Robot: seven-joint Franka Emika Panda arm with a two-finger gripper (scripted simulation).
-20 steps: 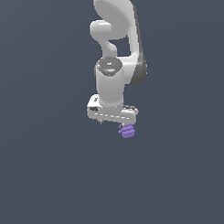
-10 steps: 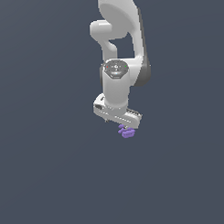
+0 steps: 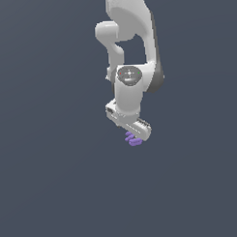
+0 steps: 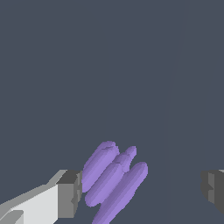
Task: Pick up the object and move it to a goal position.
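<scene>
Claw (image 3: 134,137) hangs spread wide around the purple object (image 4: 113,177), one pad (image 4: 70,194) beside it and the other well apart, so I judge gripping, lifting and carrying remain undone.

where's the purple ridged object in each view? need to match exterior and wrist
Exterior view: the purple object sits just under the white gripper, below centre.
Wrist view: the purple object is low in the picture, against one grey finger pad; the other pad stands apart.
Shared landmark: the gripper's white body.
</scene>
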